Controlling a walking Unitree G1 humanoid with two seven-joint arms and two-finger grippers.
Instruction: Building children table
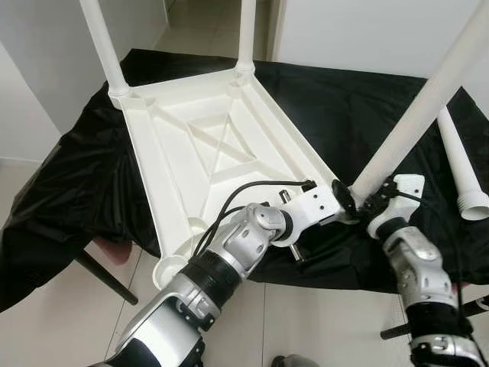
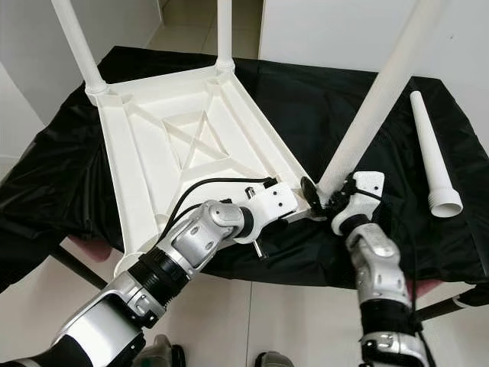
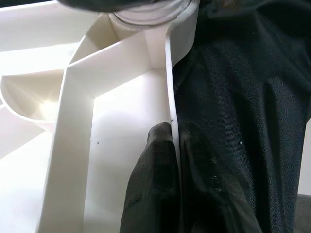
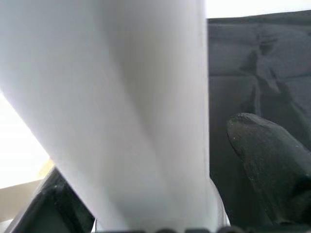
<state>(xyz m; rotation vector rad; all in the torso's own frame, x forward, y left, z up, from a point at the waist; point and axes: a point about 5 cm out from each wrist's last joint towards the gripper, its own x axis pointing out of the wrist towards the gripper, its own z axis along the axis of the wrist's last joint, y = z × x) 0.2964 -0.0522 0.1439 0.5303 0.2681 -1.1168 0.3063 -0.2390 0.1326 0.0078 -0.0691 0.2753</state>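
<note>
Left wrist view: left gripper (image 3: pixel 174 145) pinching tabletop (image 3: pixel 121 121) rim.

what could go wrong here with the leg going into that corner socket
The long white plastic leg stands nearly upright in the right pincer; pushed at an angle it may jam or skip out of the socket. The left pincer pinches only the thin rim of the upturned white plastic tabletop, so it could slip. The tabletop lies on loose black cloth and may slide.
</note>
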